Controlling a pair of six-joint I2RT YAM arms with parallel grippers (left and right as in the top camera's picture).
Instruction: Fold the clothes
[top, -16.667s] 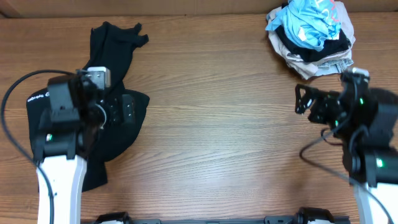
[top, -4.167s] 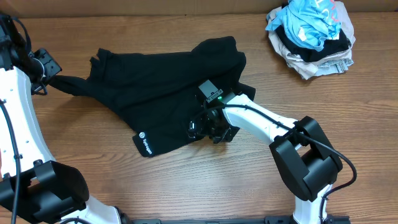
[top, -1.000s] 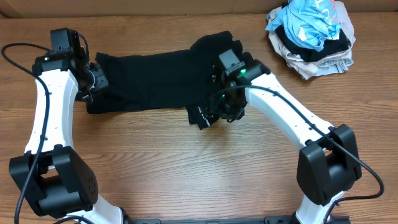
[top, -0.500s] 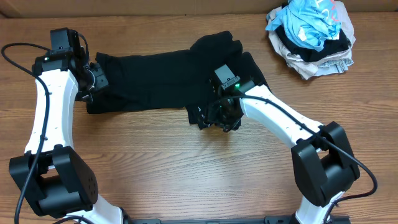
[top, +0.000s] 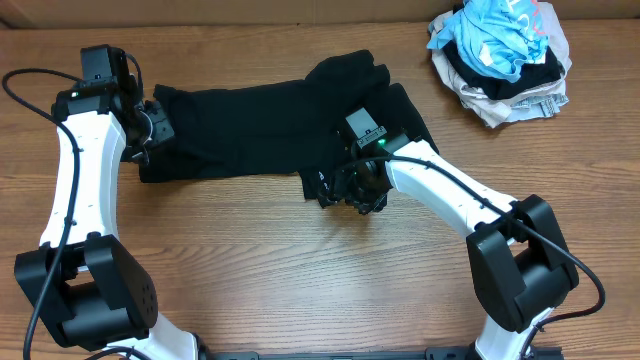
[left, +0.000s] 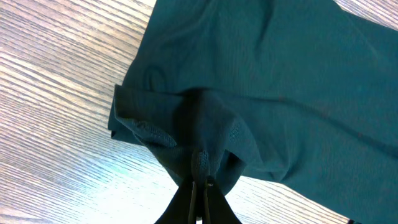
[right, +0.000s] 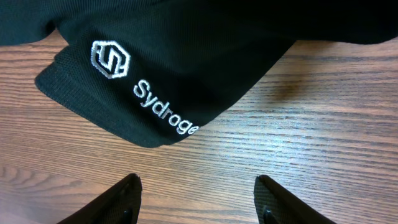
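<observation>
Black knit garment (top: 250, 130), white embroidered logo (right: 111, 59), on grained wooden table (top: 300, 280)

A black garment (top: 250, 135) lies on the tabletop (top: 300, 280), stretched in a long band from the left side to the middle. Its left end is bunched and held up by the left gripper. Its near right corner carries a white logo (right: 143, 93). A crumpled pile of clothes (top: 500, 55), light blue, black and beige, sits at the far right.

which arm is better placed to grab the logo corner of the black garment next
Right. The right gripper sits open just off the logo corner; the left gripper is shut on the far end of the black garment.
</observation>
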